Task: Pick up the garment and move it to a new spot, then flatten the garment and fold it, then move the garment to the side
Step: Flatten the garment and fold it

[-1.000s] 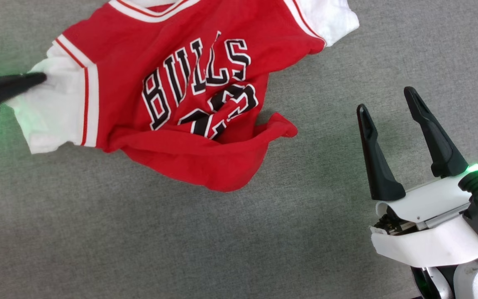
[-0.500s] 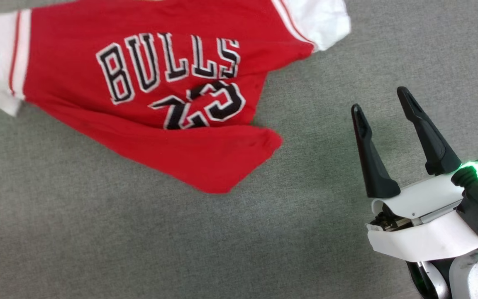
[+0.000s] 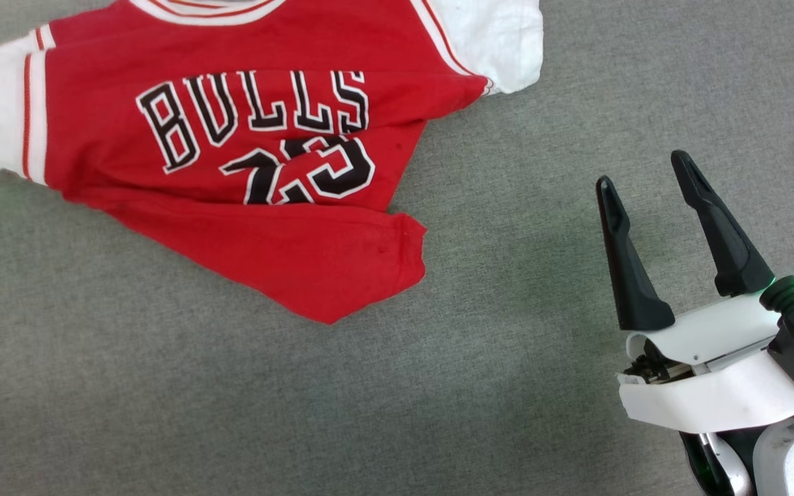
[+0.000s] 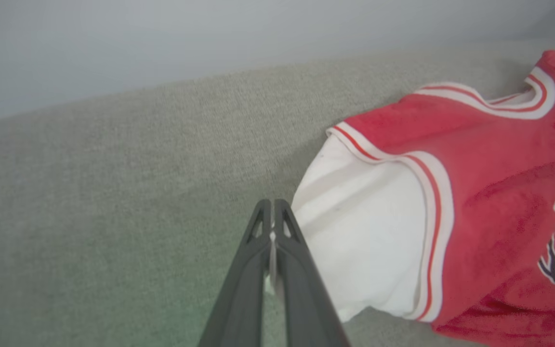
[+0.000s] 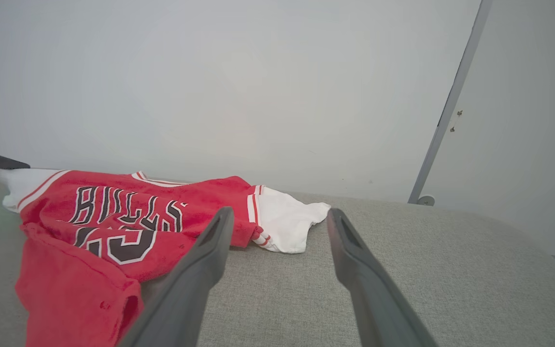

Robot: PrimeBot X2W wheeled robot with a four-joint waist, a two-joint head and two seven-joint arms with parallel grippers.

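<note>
**One left gripper**, one bright red T-shirt with white short sleeves, and one right gripper with two long dark fingers. The left jaws were closed at the edge of the shirt's white sleeve, with a sliver of white cloth pinched between them. The right jaws gaped wide, holding nothing, well apart from the shirt. The surface was a grey woven-fabric tabletop, backed by a plain pale wall with one slanted grey metal pole. The shirt lay front up at the head view's upper left, its black "BULLS 23" print showing and its lower body bunched over the number's base.
</note>
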